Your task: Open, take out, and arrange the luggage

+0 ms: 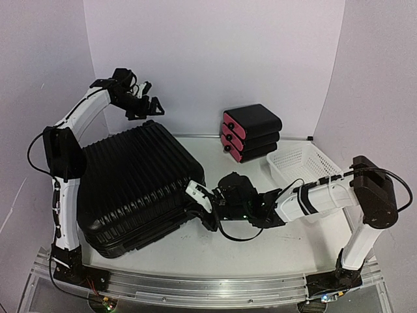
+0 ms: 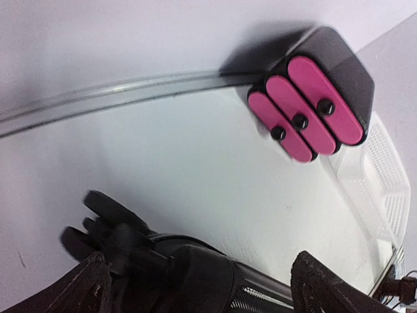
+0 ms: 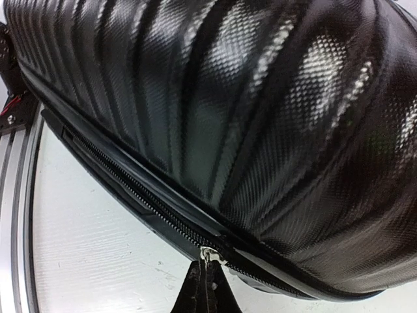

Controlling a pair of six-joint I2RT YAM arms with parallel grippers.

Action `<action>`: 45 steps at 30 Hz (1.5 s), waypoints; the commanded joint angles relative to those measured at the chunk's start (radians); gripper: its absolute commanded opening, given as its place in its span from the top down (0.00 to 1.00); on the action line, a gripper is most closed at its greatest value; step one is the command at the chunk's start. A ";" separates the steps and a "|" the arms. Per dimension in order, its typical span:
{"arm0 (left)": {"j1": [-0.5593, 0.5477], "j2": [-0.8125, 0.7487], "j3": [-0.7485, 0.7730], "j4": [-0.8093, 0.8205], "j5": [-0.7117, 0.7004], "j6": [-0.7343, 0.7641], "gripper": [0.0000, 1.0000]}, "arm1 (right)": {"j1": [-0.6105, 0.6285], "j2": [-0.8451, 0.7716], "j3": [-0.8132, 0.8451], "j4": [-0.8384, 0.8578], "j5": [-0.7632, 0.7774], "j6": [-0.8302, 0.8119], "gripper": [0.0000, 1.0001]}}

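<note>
Open surface of the table (image 1: 260, 254) in front of the luggage (image 1: 137, 186) and to its right, up to the metal rail (image 1: 195, 287) at the near edge. White walls close behind and at both sides. Far right corner taken by a white mesh basket (image 1: 303, 163). Just beside it on the left, against the back wall, a stack of three black boxes (image 1: 251, 132) with pink drawer fronts.

In the basket, only its own mesh floor to see from above. Drawer fronts all pushed in, contents hidden. Luggage shut, with the zipper seam (image 3: 130, 195) closed along the side in view, so the inside not to be seen.

Luggage flat on the left half of the table, ribbed shell up, near-left corner close to the base of the left arm. Left gripper (image 1: 146, 104) raised above the far edge of the luggage, not touching it, fingers spread wide, nothing between them. Right gripper (image 3: 206, 280) low at the right-hand side of the luggage, at the seam, fingers pressed together, with the small metal zipper pull (image 3: 207, 255) pinched at their tips.
</note>
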 commanded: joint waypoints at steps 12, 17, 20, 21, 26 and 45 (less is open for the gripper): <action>-0.171 -0.048 -0.341 -0.023 -0.027 0.101 0.09 | -0.108 -0.230 -0.172 0.013 0.019 0.103 1.00; -0.186 -0.042 -0.362 -0.022 -0.007 0.147 0.11 | -0.192 -0.301 -0.270 0.009 0.010 0.142 1.00; -0.189 -0.035 -0.357 -0.018 0.011 0.165 0.11 | -0.253 -0.335 -0.300 0.007 0.008 0.149 1.00; -0.191 -0.031 -0.357 -0.016 0.019 0.172 0.12 | -0.275 -0.331 -0.294 0.007 0.002 0.140 1.00; -0.228 -0.010 -0.345 -0.010 0.034 0.196 0.14 | -0.425 -0.183 -0.176 0.029 -0.163 0.108 1.00; -0.357 -0.238 -0.276 -0.122 -0.288 0.041 0.03 | -0.566 0.179 0.152 0.190 -0.507 0.206 1.00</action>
